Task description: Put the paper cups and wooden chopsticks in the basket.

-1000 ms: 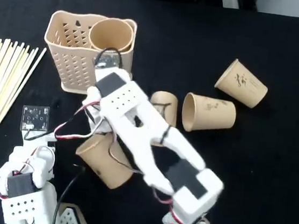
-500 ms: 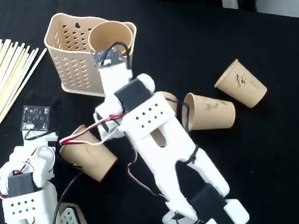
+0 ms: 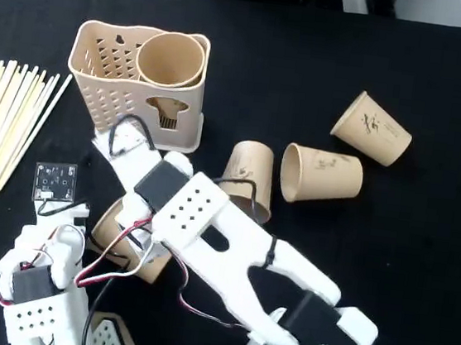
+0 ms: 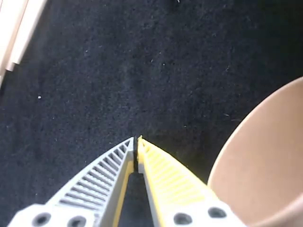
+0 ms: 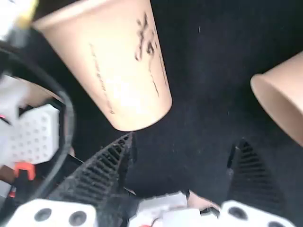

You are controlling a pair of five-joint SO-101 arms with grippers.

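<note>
One paper cup (image 3: 111, 234) is largely hidden beneath the right arm (image 3: 230, 247). The wooden chopsticks (image 3: 7, 126) are cut off at the high view's left edge. Another cup (image 3: 171, 57) is seen standing in the basket (image 3: 110, 92), and three more lie on the black tabletop (image 3: 441, 80). The left gripper (image 4: 137, 141) is pressed together and empty. The right gripper (image 5: 184, 151) is spread apart.

Overhead table (image 3: 440, 88) view; two close wrist views.

Black table (image 3: 419, 269): basket (image 3: 114, 101) standing, chopsticks (image 3: 2, 126) at left edge, paper cups (image 3: 322, 175) on sides.
</note>
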